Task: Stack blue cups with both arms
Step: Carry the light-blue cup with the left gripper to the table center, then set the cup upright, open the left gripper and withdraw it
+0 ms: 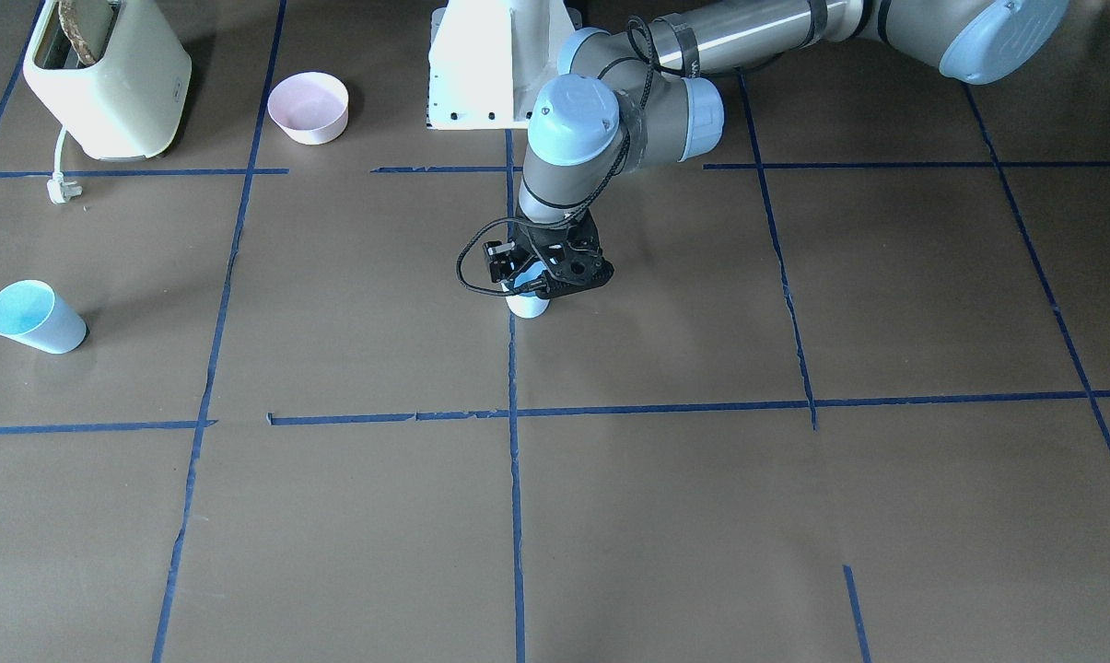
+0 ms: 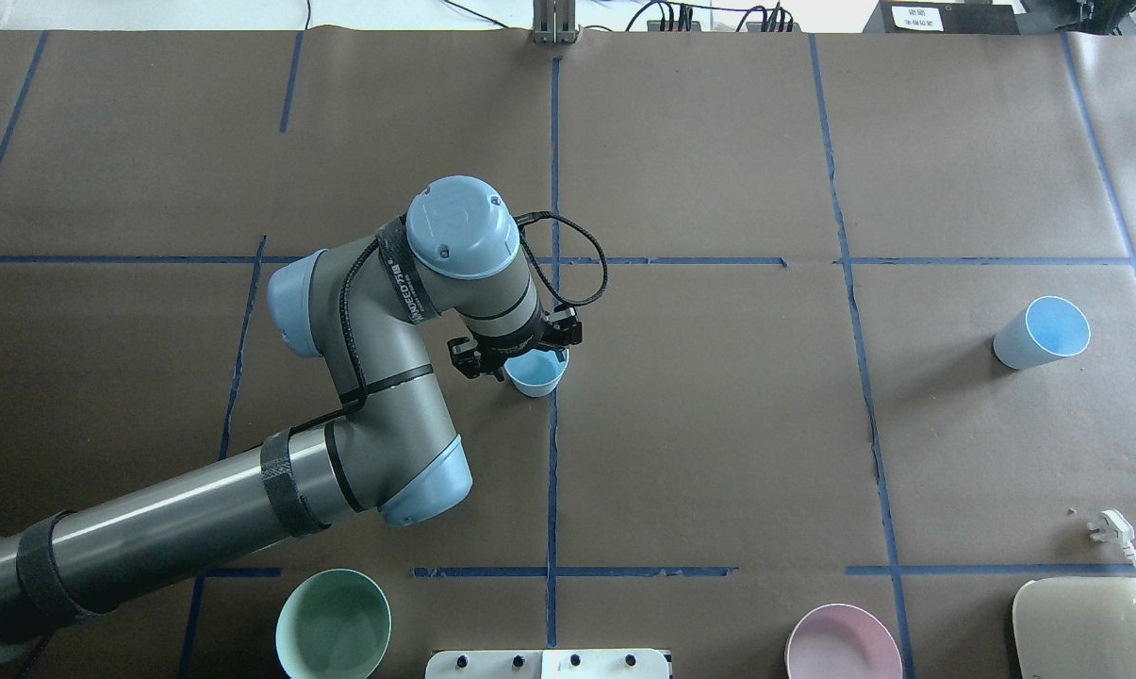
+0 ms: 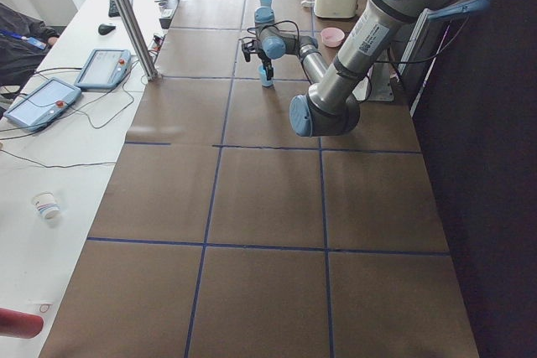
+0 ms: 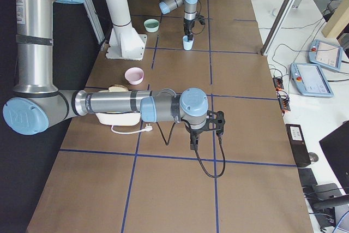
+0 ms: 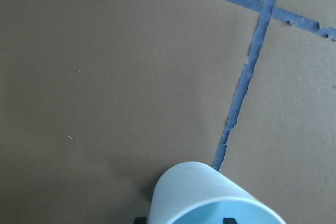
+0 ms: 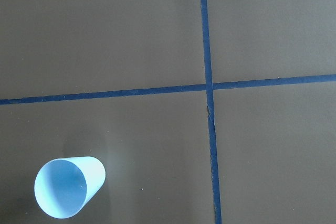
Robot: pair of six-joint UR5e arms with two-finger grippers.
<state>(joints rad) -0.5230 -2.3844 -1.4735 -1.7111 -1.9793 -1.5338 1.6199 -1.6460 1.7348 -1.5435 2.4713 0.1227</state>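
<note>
One blue cup stands upright on the table at the centre tape line; it also shows in the front view and the left wrist view. My left gripper is right over it, its fingertips straddling the cup's wall, one outside and one inside, with a gap between them. The second blue cup stands far to the right and shows low in the right wrist view. My right gripper hangs above the table; it is open.
A mint-green bowl and a pink bowl sit near the robot's base. A cream toaster with its loose plug stands at the robot's near right corner.
</note>
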